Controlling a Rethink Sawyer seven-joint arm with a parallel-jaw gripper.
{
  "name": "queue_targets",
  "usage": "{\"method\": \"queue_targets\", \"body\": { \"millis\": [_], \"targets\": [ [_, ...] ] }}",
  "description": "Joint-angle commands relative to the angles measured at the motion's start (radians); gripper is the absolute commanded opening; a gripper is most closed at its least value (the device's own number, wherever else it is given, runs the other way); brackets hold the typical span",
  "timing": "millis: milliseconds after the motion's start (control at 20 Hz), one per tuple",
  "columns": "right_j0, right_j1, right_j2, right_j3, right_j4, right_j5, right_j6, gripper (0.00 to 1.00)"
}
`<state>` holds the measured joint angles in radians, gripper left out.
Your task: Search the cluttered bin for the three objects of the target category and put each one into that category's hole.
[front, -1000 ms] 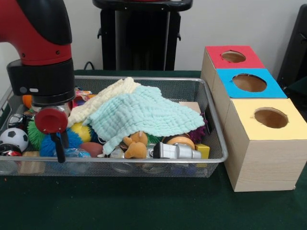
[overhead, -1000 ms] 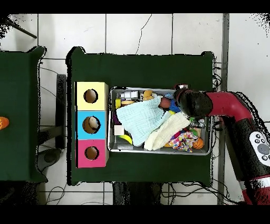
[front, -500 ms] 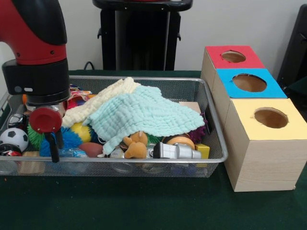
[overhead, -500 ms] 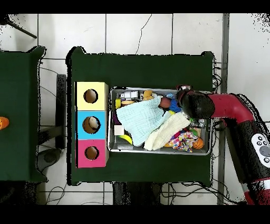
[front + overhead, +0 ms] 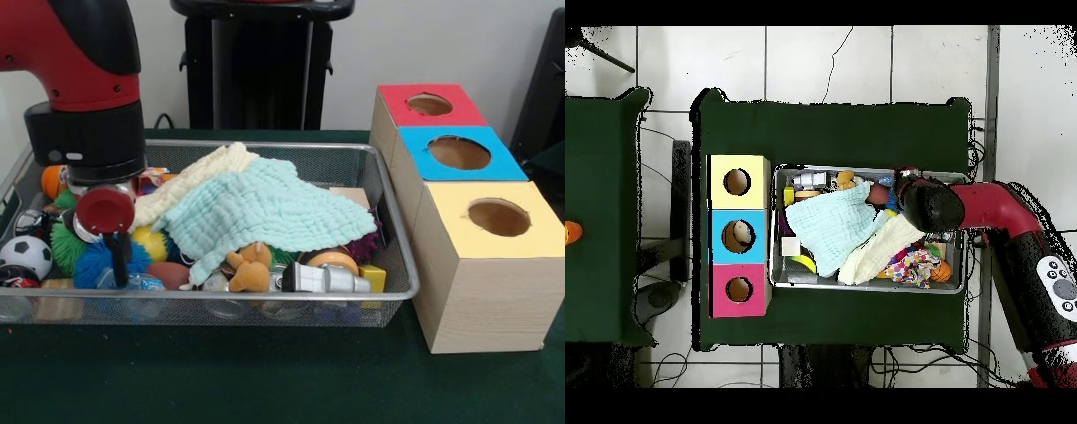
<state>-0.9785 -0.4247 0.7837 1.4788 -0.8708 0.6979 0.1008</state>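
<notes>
Wire-mesh bin (image 5: 388,291) holds waffle-weave cloths (image 5: 265,208); gripper (image 5: 115,265) among spiky balls, fingers' state unclear

Bright, even indoor light, soft shadows under the wire bin (image 5: 388,291), no glare, mild softness throughout.

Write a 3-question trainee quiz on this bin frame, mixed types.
1. True or false: the pale green waffle cloth lies on top of the toys in the wire mesh bin.
2. Which sits nearest the red-topped wooden box? A) blue-topped wooden box B) yellow-topped wooden box C) black-and-white toy soccer ball
3. Fill in: the tool hangs over the bin's ___ end in the front view.

Key: 1 true; 2 A; 3 left.
</notes>
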Motion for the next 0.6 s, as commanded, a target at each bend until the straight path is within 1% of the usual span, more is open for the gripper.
{"method": "queue_targets", "body": {
  "millis": [50,250,300,450,600],
  "targets": [
    [0.048,-0.057,-0.08,0.148,-0.029,-0.026,0.121,1.0],
    [0.054,-0.074,-0.09,0.168,-0.023,-0.039,0.134,1.0],
    [0.052,-0.066,-0.089,0.162,-0.024,-0.042,0.123,1.0],
    [0.044,-0.025,-0.083,0.129,-0.032,-0.058,0.08,1.0],
    [0.033,0.033,-0.065,0.068,-0.037,-0.054,0.007,1.0]
  ]
}}
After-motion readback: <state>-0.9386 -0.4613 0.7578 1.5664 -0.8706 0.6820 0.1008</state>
